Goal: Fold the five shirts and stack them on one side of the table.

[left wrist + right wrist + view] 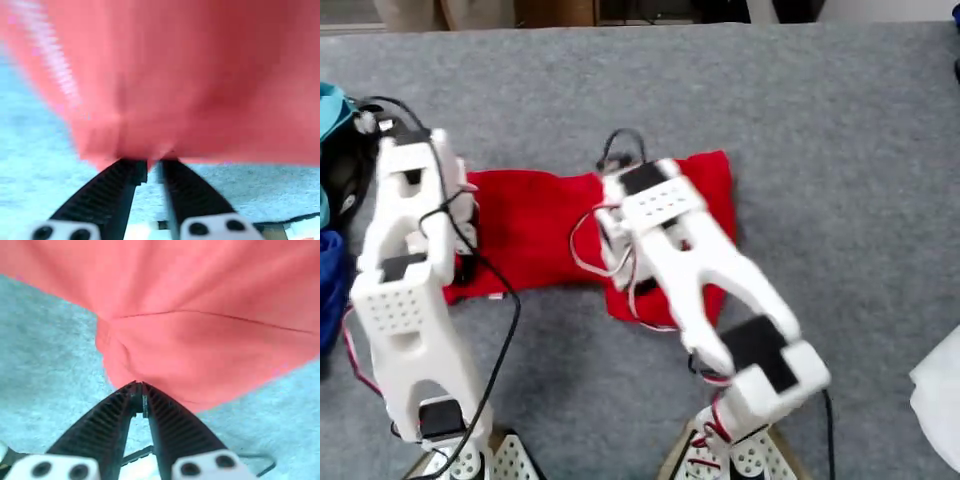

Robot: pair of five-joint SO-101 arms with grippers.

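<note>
Grey felt covers the table (820,120), and the red shirt (535,225) lies across its middle, partly folded: a flat band runs out to the left, and a thicker, doubled part sits on the right, reaching farther toward the arms. The left gripper (154,164) is at the shirt's left end, its black ribbed jaws drawn narrow with only a slit between the tips and red cloth bunched right at them, so it appears to pinch the hem. The right gripper (139,387) is at the near edge of the doubled part, jaws pressed together on a puckered fold of the same shirt, with a seam line running across the cloth just beyond. Both white arms reach in from the near edge of the table, side by side. At the left edge sits a heap of teal, black and blue cloth (328,280), well apart from a white cloth (940,395) at the right edge.
</note>
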